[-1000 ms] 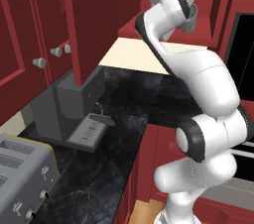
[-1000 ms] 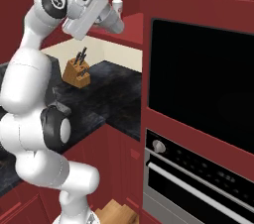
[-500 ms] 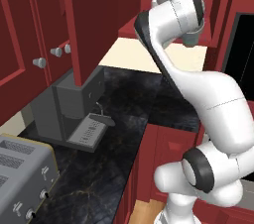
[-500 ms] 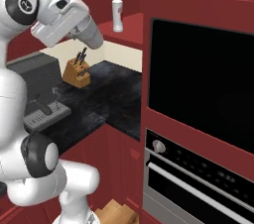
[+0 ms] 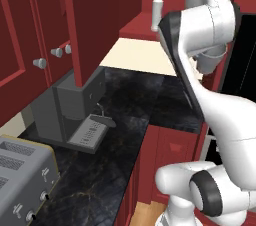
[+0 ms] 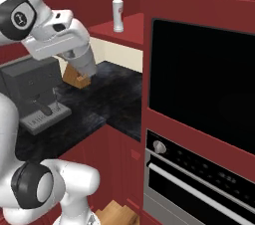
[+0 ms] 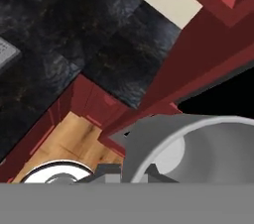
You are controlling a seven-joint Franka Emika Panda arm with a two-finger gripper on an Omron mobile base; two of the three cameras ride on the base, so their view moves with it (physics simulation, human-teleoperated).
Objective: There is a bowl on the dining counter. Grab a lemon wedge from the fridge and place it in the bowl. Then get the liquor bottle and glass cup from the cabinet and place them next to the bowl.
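You see the small translucent whitish glass cup (image 6: 86, 65) directly at the tool (image 7: 143, 172). The tool is closed on the cup's wall, and the cup hangs from it in the air above the counter. In the hand view, the grey rim of the cup (image 7: 198, 141) curves just beside the dark finger tips. In the left base view, the cup (image 5: 212, 60) shows below the white wrist of the arm.

The slim whitish liquor bottle with the red top (image 6: 117, 14) stands upright on a dark red cabinet shelf (image 6: 124, 30). It is higher than the tool, farther back, and well apart from it. The left base view shows the same bottle (image 5: 157, 14) behind the arm.

Below the tool lies the black marbled counter (image 5: 130, 120). A tan wooden knife block (image 6: 74, 77) stands on it, just behind and under the held cup. On the counter, lower than the tool and to its side, there is a dark grey coffee machine with a drip tray (image 5: 70, 107). A silver toaster (image 5: 25, 180) is farther from the tool, close to the camera. On the other side of the tool, a black wall oven (image 6: 199, 84) sits in the red cabinet front. The hand view shows light wooden floor (image 7: 74, 139) far under the tool.
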